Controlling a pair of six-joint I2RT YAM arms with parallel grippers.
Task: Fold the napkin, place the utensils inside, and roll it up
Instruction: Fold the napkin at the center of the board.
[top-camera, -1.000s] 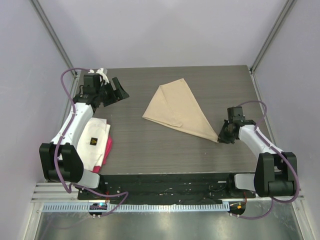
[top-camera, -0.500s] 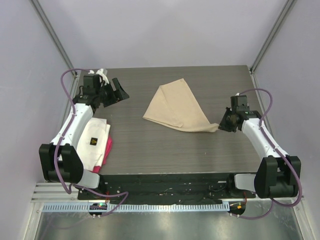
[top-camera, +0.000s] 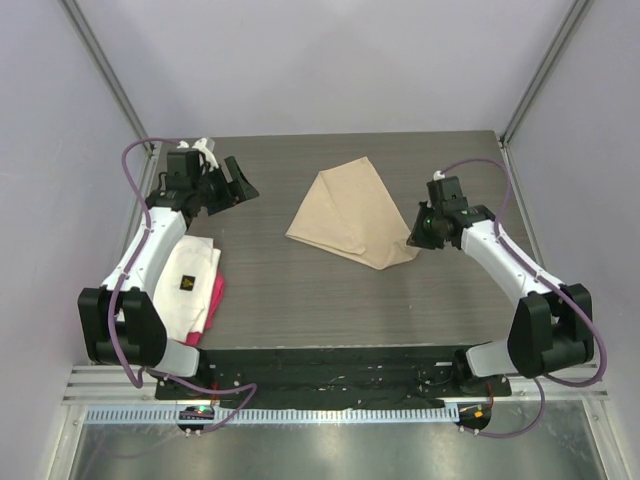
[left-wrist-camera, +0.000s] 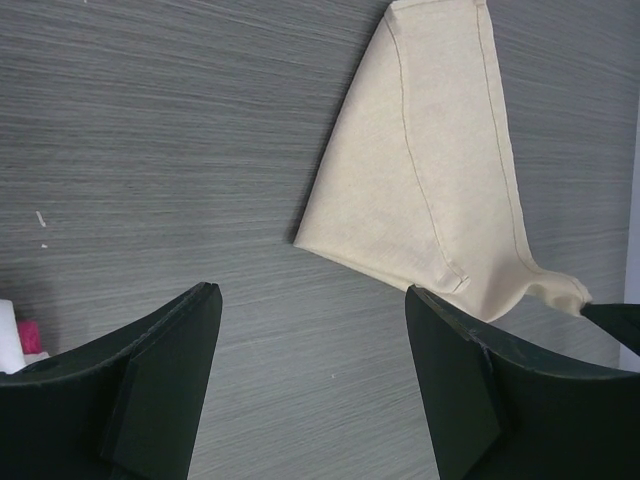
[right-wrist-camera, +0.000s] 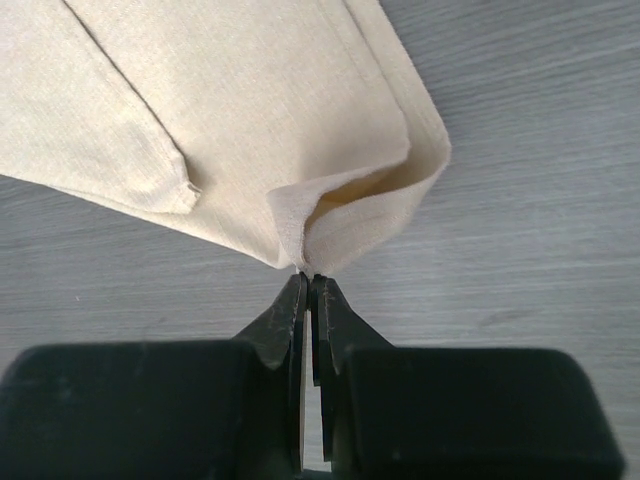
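The beige napkin (top-camera: 352, 210) lies folded in a rough triangle mid-table; it also shows in the left wrist view (left-wrist-camera: 430, 170) and the right wrist view (right-wrist-camera: 230, 110). My right gripper (top-camera: 420, 235) (right-wrist-camera: 308, 278) is shut on the napkin's right corner and holds it lifted and curled over the cloth. My left gripper (top-camera: 232, 180) (left-wrist-camera: 310, 340) is open and empty at the far left, hovering above bare table well left of the napkin. The spoon is out of view.
A white cloth with a dark logo (top-camera: 186, 285) lies over a pink-red cloth (top-camera: 214, 296) at the left edge beside my left arm. The dark wood-grain table (top-camera: 300, 300) ends at grey walls left, right and back.
My right gripper has moved left and toward the back, dragging the napkin's right corner inward, so the long right point is now folded over.
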